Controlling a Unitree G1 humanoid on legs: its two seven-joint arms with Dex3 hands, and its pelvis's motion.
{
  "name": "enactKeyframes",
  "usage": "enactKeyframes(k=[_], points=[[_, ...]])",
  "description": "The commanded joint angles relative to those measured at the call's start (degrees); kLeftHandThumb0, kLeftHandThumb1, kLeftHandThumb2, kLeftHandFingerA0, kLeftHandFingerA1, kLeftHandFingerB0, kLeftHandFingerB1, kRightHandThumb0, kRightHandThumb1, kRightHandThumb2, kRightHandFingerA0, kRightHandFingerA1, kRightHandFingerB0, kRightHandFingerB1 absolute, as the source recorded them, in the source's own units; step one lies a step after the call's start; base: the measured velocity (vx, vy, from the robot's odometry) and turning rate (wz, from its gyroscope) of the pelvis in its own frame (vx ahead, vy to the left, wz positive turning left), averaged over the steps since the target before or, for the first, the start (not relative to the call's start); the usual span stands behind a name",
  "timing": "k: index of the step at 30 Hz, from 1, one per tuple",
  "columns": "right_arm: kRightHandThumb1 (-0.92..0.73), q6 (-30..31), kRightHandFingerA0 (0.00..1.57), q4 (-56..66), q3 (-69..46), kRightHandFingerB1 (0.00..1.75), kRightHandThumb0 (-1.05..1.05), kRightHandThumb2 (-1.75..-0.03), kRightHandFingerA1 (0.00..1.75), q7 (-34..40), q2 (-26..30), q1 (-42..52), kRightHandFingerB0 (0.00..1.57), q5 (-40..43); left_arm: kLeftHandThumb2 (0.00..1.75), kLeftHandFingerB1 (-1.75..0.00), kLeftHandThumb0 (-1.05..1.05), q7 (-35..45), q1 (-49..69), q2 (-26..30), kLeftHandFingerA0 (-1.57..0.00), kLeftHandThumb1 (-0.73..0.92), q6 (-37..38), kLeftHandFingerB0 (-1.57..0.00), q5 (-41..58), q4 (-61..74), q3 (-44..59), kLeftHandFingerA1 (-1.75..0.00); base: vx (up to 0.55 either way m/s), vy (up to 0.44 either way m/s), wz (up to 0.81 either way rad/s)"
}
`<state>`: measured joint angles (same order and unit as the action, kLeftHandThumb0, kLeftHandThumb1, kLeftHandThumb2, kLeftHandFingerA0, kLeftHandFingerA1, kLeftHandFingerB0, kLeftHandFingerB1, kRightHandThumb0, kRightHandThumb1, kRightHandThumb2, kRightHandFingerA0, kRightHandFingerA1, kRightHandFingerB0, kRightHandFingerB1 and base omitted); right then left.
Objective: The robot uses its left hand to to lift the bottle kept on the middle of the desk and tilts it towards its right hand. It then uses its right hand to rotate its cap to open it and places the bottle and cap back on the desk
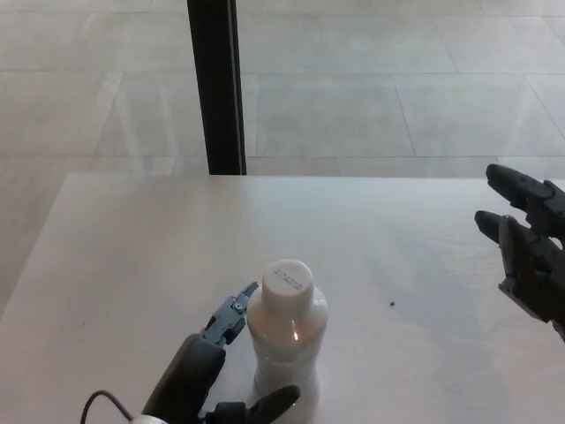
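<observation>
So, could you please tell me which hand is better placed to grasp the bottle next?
Left. The left hand is open right beside the white bottle, fingers either side of it. The right hand hovers open far off at the desk's right edge.

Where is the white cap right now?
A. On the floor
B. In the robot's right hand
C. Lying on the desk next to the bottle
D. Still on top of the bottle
D: the white cap sits on top of the bottle, which stands upright on the desk; the right hand is far off at the desk's edge, open and holding nothing.
</observation>
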<state>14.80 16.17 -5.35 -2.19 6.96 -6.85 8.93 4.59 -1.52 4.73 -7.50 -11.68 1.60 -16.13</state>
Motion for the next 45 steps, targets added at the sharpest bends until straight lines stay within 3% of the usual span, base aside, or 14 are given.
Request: enactKeyframes(k=[1,6,8,16,19,22,26,27,31,33,34,36,38,45], points=[[-0.83,-2.7,0.23,-0.8,0.2,0.32,-0.78,-0.65,0.52,0.5,0.0,-0.2,0.32,-2.1,0.76,0.0,-0.98,0.9,-0.7,1.7,0.0,0.42,-1.2,0.0,-3.5,0.3,-2.2,0.0,0.0,0.0,0.0],[-0.83,-3.5,0.21,-1.3,0.1,0.3,-0.78,-0.66,0.52,0.5,-0.2,-0.1,0.31,-2.5,0.57,0.0,-0.94,0.9,-0.9,0.2,0.0,0.54,-2.9,0.0,-2.2,2.0,-1.8,0.0,0.0,0.0,0.0],[-0.83,-3.4,0.21,-1.1,-0.1,0.31,-0.79,-0.66,0.52,0.7,-0.4,-0.1,0.33,-2.7,0.99,-0.07,-0.99,0.6,-1.5,-0.2,0.0,0.57,-1.7,0.0,-2.2,1.6,-1.8,-0.23,0.0,0.0,0.0],[-0.81,-3.3,0.23,-1.1,-0.3,0.31,-0.8,-0.65,0.53,1.0,-0.3,0.1,0.34,-3.7,0.95,-0.05,-0.94,-1.9,-0.8,-5.1,0.0,0.57,-8.1,0.0,-2.5,1.3,-2.6,-0.2,0.0,0.0,0.0],[-0.82,-3.1,0.25,-0.8,-0.8,0.31,-0.8,-0.65,0.54,1.4,-0.5,0.0,0.35,-3.9,0.78,0.0,-0.8,-11.8,-0.6,-15.3,-0.14,0.42,-8.9,0.0,-2.3,-1.5,-0.7,-0.64,0.0,0.0,0.0],[-0.82,-3.2,0.24,-0.8,-1.2,0.31,-0.78,-0.66,0.55,1.4,-0.8,-0.2,0.35,-3.2,0.81,0.0,-0.81,-18.7,-2.3,-23.3,-0.31,0.46,-10.7,0.0,-2.6,-4.1,1.5,-0.67,0.0,0.0,0.0],[-0.81,-2.5,0.25,-0.2,-0.9,0.33,-0.79,-0.65,0.54,1.6,-0.9,-0.3,0.34,-3.5,0.56,0.0,-0.67,-20.1,-3.9,-23.9,-0.6,0.52,-12.8,0.0,-6.7,-5.9,-1.4,-0.85,0.0,0.0,0.0],[-0.81,-2.5,0.25,-0.2,-0.7,0.32,-0.79,-0.65,0.53,1.6,-0.9,-0.5,0.34,-3.8,0.76,0.0,-0.76,-19.2,-4.2,-23.1,-0.65,0.43,-12.9,0.0,-7.1,-6.3,-2.3,-0.88,0.0,0.0,0.0],[-0.81,-4.1,0.26,-0.5,-1.6,0.32,-0.77,-0.65,0.55,1.4,-0.3,-1.0,0.36,-3.8,0.56,-0.13,-0.66,-17.9,-5.9,-20.1,-0.77,0.45,-13.1,0.0,-10.0,-10.5,-7.6,-1.5,0.0,0.0,0.0],[-0.81,-3.2,0.28,-0.3,-1.6,0.32,-0.76,-0.65,0.54,2.1,-0.9,-1.4,0.36,-3.9,0.55,-0.31,-0.49,-21.8,-5.8,-20.5,-0.9,0.49,-12.7,0.0,-11.5,-12.1,-8.7,-1.2,0.0,0.0,0.0],[-0.8,-2.8,0.3,-0.1,-2.3,0.32,-0.75,-0.65,0.55,2.5,-0.7,-1.6,0.37,-3.8,0.6,-0.44,-0.11,-26.7,-5.6,-21.8,-0.95,0.69,-9.4,-0.19,-12.5,-14.6,-9.1,-1.3,0.0,0.0,0.0],[-0.8,-3.1,0.32,0.0,-2.6,0.32,-0.75,-0.65,0.57,3.1,-1.1,-1.6,0.38,-3.9,0.66,-0.5,-0.04,-30.9,-5.5,-22.8,-0.96,0.85,-5.8,-0.33,-12.0,-16.8,-8.6,-1.48,0.0,0.0,0.0],[-0.66,-2.9,0.41,0.7,-3.7,0.4,-0.75,-0.77,0.61,4.5,-2.0,-1.7,0.39,-3.4,0.89,-1.13,0.02,-31.6,-6.6,-23.9,-1.0,0.85,-7.9,-0.84,-12.1,-16.7,-8.9,-1.52,0.0,0.0,0.0],[-0.77,-3.4,0.64,0.8,-5.9,0.36,-0.61,-0.63,0.66,7.3,-4.2,-2.3,0.49,-3.7,1.16,-1.75,-0.03,-33.3,-6.9,-22.7,-0.85,0.73,-2.2,-0.7,-9.6,-18.3,-9.2,-1.75,0.0,0.0,0.0]])
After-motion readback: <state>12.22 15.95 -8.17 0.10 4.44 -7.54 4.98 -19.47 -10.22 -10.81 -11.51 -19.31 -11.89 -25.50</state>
